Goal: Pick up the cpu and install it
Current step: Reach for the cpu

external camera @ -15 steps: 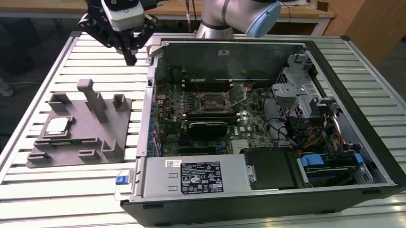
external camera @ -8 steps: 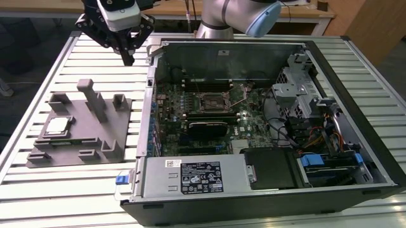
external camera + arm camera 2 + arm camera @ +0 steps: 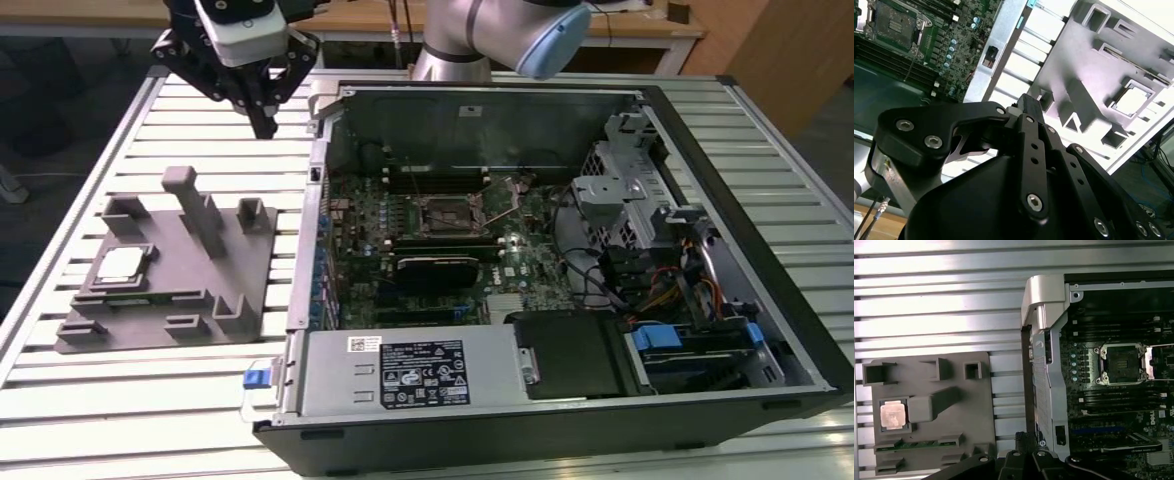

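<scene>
The cpu (image 3: 120, 266) lies in the grey tray (image 3: 180, 305), well apart from the gripper (image 3: 266, 128).

The cpu sits flat, metal top up, in a square recess near the tray's edge on the exterior view's left, with the upright posts (image 3: 200, 205) beside it. The gripper hangs above the slatted table (image 3: 160, 400), past the tray's far end and near the open computer case (image 3: 534, 425), its fingers drawn together on nothing. Inside the case, the dark socket (image 3: 1122, 362) on the motherboard stands uncovered.

The gripper (image 3: 263, 126) is held high over the slatted table (image 3: 134, 400), fingers drawn together, nothing gripped; the cpu (image 3: 120, 265) is seen seated in the grey tray (image 3: 187, 300), beside the opened case (image 3: 534, 432).
</scene>
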### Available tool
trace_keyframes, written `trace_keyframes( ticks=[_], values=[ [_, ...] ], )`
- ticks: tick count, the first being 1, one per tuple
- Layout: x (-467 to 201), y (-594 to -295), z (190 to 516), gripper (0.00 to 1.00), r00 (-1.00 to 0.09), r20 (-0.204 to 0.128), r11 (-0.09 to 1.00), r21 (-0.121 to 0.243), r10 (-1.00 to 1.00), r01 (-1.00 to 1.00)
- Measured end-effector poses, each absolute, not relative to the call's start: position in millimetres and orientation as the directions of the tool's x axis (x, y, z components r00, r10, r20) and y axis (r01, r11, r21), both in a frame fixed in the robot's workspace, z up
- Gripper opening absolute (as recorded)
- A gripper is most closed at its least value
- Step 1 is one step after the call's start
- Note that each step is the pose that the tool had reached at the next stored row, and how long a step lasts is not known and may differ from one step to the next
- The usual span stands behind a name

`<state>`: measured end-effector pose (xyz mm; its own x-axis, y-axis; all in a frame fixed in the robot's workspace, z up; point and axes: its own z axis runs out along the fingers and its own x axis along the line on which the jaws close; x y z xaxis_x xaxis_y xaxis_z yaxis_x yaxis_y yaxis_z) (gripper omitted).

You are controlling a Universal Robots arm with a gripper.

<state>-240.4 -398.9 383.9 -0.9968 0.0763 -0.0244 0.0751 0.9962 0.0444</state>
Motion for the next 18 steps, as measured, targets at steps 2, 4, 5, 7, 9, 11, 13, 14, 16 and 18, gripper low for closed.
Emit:
trace_keyframes(
  ticks=[2,4,5,7,9,11,13,14,16,18],
  values=[
    [-242,-399,384,0.11,-0.997,-0.024,0.996,0.044,0.076,0.075],
    [-243,-399,384,0.11,-0.997,-0.024,0.996,0.044,0.076,0.075],
    [-244,-399,384,0.11,-0.997,-0.025,0.996,0.044,0.076,0.075],
    [-245,-399,383,0.11,-0.997,-0.024,0.996,0.044,0.076,0.075],
    [-246,-399,383,0.11,-0.997,-0.024,0.996,0.044,0.076,0.075],
    [-247,-399,383,0.11,-0.997,-0.024,0.996,0.044,0.076,0.075],
    [-248,-399,383,0.11,-0.997,-0.024,0.996,0.044,0.076,0.075],
    [-249,-399,383,0.11,-0.997,-0.024,0.996,0.044,0.076,0.075],
    [-250,-399,383,0.11,-0.997,-0.024,0.996,0.044,0.076,0.075],
    [-252,-399,383,0.11,-0.997,-0.024,0.996,0.044,0.076,0.075]
  ],
)
